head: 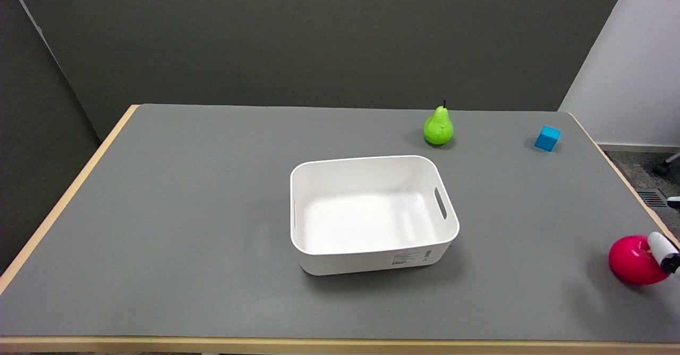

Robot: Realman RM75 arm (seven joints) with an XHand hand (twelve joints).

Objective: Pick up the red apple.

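The red apple (635, 260) rests on the grey table near its right edge, toward the front. Only a little of my right hand (665, 250) shows at the picture's right border. One white, black-jointed finger (663, 247) lies over the apple's upper right side. A second fingertip (673, 202) shows well apart from it, farther back at the border. The rest of the hand and the arm are out of frame. I cannot tell whether the finger touches the apple.
A white bin (449, 233) with handle slots stands mid-table. A green pear (438, 126) stands upright at the back, and a small blue cube (547, 138) lies at the back right. The table's wooden right edge (627, 182) runs close behind the apple.
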